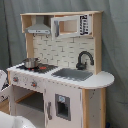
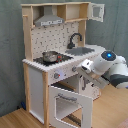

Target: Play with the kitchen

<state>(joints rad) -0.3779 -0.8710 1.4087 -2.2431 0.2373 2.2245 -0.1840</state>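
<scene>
Only the second exterior view shows the white robot arm [image 2: 111, 67], beside the large white and light-wood toy kitchen [image 2: 55, 65] with its windowed oven door [image 2: 70, 106] swung open; whether the jaws are open or closed cannot be told. The first exterior view shows the kitchen's [image 1: 60, 75] grey sink [image 1: 72, 74] and curved black faucet [image 1: 84, 59].

1 toy kitchen [image 1: 60, 75]: 1 pot [image 1: 30, 63], 1 faucet [image 1: 84, 60], 1 sink [image 1: 72, 74], 1 hood [image 1: 39, 27]; 1 robot arm [image 2: 112, 67].

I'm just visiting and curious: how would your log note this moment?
arm beside kitchen front | oven door open | pot on stove
</scene>
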